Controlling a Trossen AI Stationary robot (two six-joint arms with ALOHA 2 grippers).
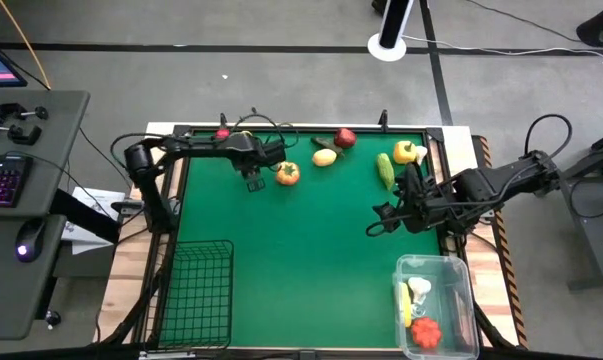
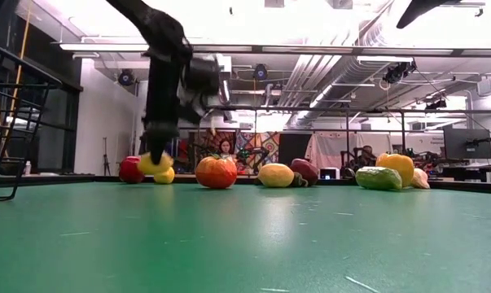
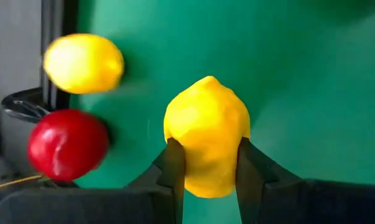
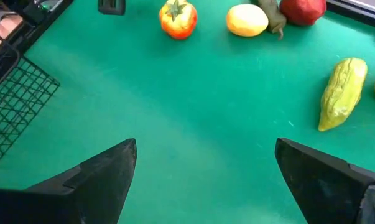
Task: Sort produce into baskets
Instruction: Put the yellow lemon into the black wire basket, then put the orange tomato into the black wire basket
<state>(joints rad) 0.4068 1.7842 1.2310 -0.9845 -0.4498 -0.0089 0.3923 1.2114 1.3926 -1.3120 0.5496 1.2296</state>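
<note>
Two fingers of left gripper (image 3: 207, 168) clamped on yellow lemon (image 3: 207, 134) at far-left table corner, beside red apple (image 3: 68, 144); likely pinched mid-body for lift toward wire basket (image 1: 196, 290). Right gripper (image 4: 206, 171) fingers wide apart, empty, waiting near clear bin (image 1: 463, 290).

Green table (image 1: 301, 260), yellow lemon (image 3: 207, 134), red apple (image 3: 67, 144), black mesh basket (image 1: 196, 290).
</note>
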